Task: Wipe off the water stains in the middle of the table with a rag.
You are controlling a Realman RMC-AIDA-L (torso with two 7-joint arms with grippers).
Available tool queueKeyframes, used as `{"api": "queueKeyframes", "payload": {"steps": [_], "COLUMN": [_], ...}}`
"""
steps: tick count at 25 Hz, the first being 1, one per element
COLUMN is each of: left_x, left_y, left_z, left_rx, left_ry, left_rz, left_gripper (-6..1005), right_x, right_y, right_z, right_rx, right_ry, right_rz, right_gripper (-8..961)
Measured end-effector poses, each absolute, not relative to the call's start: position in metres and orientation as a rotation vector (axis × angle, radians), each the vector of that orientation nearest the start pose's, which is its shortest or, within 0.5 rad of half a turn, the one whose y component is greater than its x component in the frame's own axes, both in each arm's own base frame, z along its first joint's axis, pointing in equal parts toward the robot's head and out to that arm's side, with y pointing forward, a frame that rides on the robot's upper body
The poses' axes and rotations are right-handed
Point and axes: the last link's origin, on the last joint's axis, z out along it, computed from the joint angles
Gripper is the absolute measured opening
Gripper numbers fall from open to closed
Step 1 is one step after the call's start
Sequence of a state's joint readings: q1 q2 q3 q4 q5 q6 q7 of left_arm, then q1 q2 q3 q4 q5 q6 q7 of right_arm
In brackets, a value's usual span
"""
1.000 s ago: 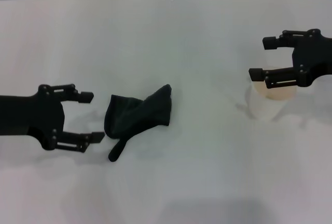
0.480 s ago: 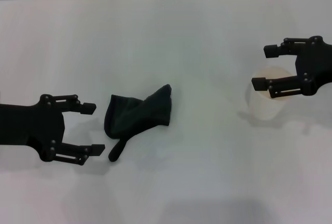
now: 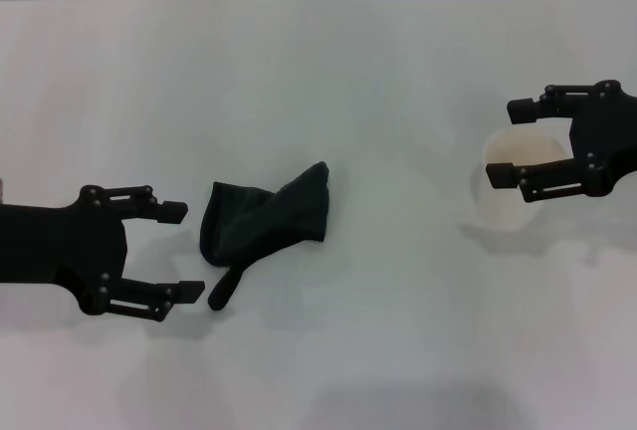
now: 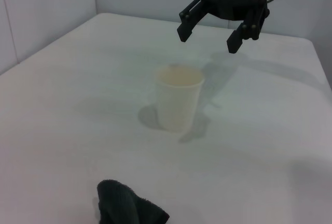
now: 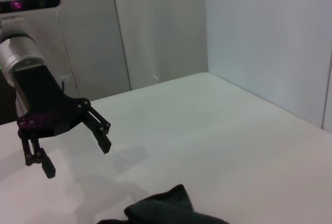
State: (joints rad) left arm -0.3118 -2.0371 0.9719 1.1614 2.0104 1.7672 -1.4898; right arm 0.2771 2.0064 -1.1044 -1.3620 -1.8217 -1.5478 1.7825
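Now: left gripper (image 3: 177,252) spread apart, low, just left of rag (image 3: 264,224), likely lined up for a pinch | rag lies crumpled on table (image 3: 378,72), ungripped, left of centre | right gripper (image 3: 512,142) spread apart over cup (image 3: 518,191), holding nothing

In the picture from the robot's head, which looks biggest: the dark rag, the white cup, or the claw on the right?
1. Dark rag, biggest.
2. Right gripper and white cup: too alike to rank; the gripper hangs above the cup, nearer the camera, hiding part of it.
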Motion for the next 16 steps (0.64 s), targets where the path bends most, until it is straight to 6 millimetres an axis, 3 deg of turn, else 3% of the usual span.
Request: {"api": "queueKeyframes", "payload": {"steps": [16], "left_x": [-0.2552], "left_y": [0.2809], "left_z": [0.0418], "left_rx": [-2.971], "left_ry": [-0.314], "left_rz": [-0.355], "left_gripper": [888], "right_x": [0.2131], "right_y": [0.3115], "right_z": [0.0669], "right_rx": [-2.760], "right_ry": [0.410], "right_rz": [0.432], "right_gripper": [843]}}
